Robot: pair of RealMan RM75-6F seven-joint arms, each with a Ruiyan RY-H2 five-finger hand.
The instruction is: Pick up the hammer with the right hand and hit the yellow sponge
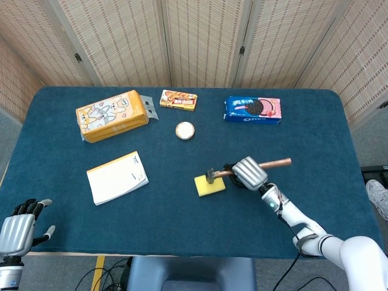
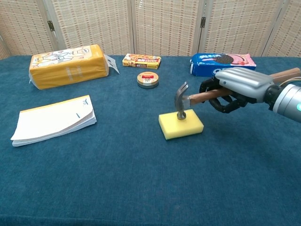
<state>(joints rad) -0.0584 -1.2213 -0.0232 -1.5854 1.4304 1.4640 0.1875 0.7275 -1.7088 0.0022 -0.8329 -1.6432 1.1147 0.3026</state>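
Observation:
The yellow sponge [image 1: 210, 185] [image 2: 181, 125] lies flat on the blue table, a little right of centre. My right hand [image 1: 248, 173] [image 2: 237, 88] grips the wooden handle of the hammer [image 1: 242, 170] [image 2: 188, 100]. The handle runs roughly level, and the steel head [image 2: 180, 102] points down with its face pressed on the sponge's top. My left hand [image 1: 19, 229] hangs off the near left table edge with fingers spread, holding nothing; the chest view does not show it.
A white notepad [image 1: 116, 177] [image 2: 52, 119] lies left of the sponge. Along the back stand an orange package [image 1: 112, 115] [image 2: 66, 65], a small snack box [image 1: 178, 100] [image 2: 141, 60], a round tin [image 1: 185, 130] [image 2: 147, 79] and an Oreo pack [image 1: 253, 110] [image 2: 221, 60].

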